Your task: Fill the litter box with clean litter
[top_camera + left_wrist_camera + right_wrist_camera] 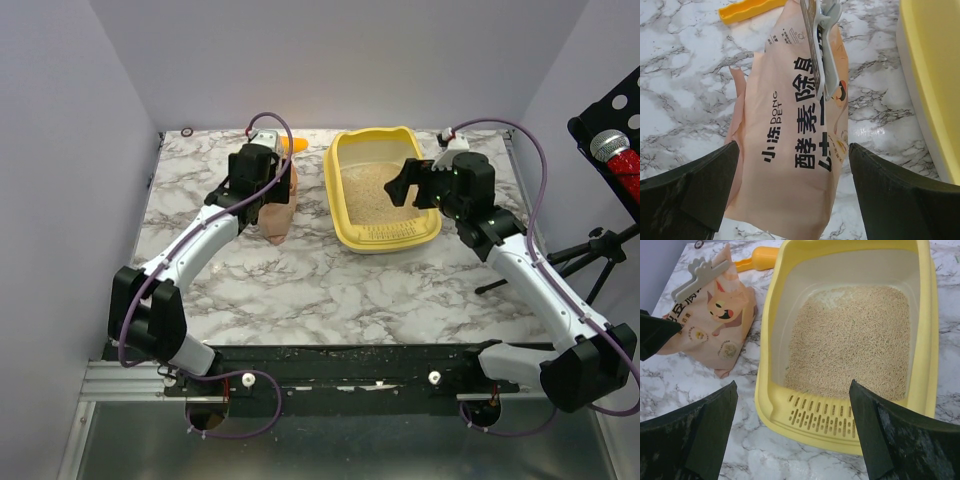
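Observation:
The yellow litter box [345, 215] stands at the back middle of the table, with beige clean litter [378, 195] covering its floor. In the right wrist view the litter [855, 340] lies behind the slotted lip [835, 415]. My right gripper [405, 185] is open and empty, hovering over the box's near right part [792, 405]. My left gripper [272, 192] is open above the pinkish-tan bag [278, 218]. In the left wrist view the bag [795, 130] lies between the spread fingers [695, 190], with a grey clip [820, 45] on its far end.
An orange scoop [296, 145] lies behind the bag, also visible in the left wrist view [750, 9] and the right wrist view [757, 260]. The litter box wall [935, 75] is close on the bag's right. A microphone stand [610, 150] stands off the table's right.

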Tool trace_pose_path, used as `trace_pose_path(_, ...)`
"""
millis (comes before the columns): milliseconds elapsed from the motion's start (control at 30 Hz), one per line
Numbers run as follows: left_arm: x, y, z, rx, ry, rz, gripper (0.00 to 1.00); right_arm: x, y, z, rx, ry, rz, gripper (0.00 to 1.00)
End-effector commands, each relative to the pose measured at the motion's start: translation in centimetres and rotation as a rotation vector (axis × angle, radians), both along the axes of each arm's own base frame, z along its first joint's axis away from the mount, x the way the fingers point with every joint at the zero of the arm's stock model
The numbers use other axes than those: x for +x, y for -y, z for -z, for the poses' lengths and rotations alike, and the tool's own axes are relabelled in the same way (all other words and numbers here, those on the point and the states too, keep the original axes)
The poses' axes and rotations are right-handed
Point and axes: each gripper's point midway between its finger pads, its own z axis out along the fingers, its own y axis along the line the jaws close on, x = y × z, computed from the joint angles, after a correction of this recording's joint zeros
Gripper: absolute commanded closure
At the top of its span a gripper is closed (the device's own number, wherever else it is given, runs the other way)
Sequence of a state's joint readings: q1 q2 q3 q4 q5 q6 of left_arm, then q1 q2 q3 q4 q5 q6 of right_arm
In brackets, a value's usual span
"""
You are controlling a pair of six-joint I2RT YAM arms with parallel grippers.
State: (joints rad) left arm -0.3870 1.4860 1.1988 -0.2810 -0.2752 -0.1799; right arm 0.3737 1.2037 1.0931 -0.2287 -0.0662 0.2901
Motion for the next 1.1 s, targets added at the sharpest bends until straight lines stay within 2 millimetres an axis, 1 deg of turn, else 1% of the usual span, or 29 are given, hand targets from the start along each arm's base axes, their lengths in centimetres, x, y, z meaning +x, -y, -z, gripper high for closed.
trace_pose_path(0,0.9,-0.2,0.3,0.049,0.007,-0.031,0.02,-0.8,-0.6,0.6,0.022,-0.021,-0.034,0.00)
trace_pose_path(67,1.1,0.1,1.0,0.062,-0.003,-0.024,0.03,-1.1,-0.7,0.8,0.029,-0.028,-0.040,0.00)
trace_pose_path(167,1.5,0.5,2.0,0.106,-0.009,-0.009,0.14,-1.5,-0.8,1.2,0.036,-0.038,-0.053,0.00)
trace_pose_path(233,1.8,0.8,2.4,0.127,-0.012,0.011,0.33,-1.8,-0.7,1.6,0.035,-0.045,-0.049,0.00)
trace_pose_path(267,1.9,1.1,2.5,0.133,-0.004,0.026,0.41,-1.9,-0.6,1.6,0.037,-0.046,-0.043,0.01)
trace_pose_path(333,2.0,1.6,2.9,0.149,0.002,0.055,0.63,-2.3,-0.8,1.8,0.046,-0.053,-0.057,0.02)
trace_pose_path(400,1.9,2.1,3.0,0.177,0.011,0.082,0.90,-2.6,-0.8,1.8,0.051,-0.054,-0.062,0.03)
trace_pose_path(433,1.8,2.2,2.9,0.196,0.021,0.092,0.97,-2.7,-0.7,2.0,0.050,-0.055,-0.061,0.03)
trace_pose_path(467,1.8,2.3,2.8,0.225,0.030,0.108,1.00,-2.7,-0.6,2.1,0.047,-0.056,-0.060,0.03)
trace_pose_path(533,1.4,2.6,2.4,0.261,0.057,0.139,1.00,-2.8,-0.6,2.3,0.047,-0.064,-0.054,0.03)
trace_pose_path(567,1.2,2.8,1.7,0.271,0.076,0.156,1.00,-2.8,-0.7,2.3,0.052,-0.067,-0.063,0.04)
trace_pose_path(633,0.8,3.0,0.4,0.290,0.107,0.185,1.00,-2.9,-1.1,2.5,0.060,-0.081,-0.076,0.04)
trace_pose_path(667,0.5,3.0,-0.6,0.297,0.128,0.188,1.00,-2.9,-1.2,2.7,0.061,-0.089,-0.081,0.05)
trace_pose_path(767,-0.7,2.0,-3.7,0.329,0.185,0.170,1.00,-2.6,-1.2,2.7,0.054,-0.090,-0.077,0.05)
trace_pose_path(900,-3.5,0.8,-6.8,0.296,0.223,0.172,1.00,-2.7,-1.1,1.4,0.046,-0.063,-0.085,0.07)
trace_pose_path(967,-5.3,1.0,-7.9,0.256,0.251,0.225,1.00,-2.8,-1.1,0.7,0.048,-0.052,-0.091,0.07)
trace_pose_path(1000,-6.2,1.5,-8.6,0.223,0.274,0.271,1.00,-2.9,-1.0,0.5,0.044,-0.048,-0.091,0.07)
trace_pose_path(1067,-8.3,2.4,-9.2,0.188,0.314,0.377,1.00,-3.1,-0.9,-0.1,0.046,-0.039,-0.091,0.07)
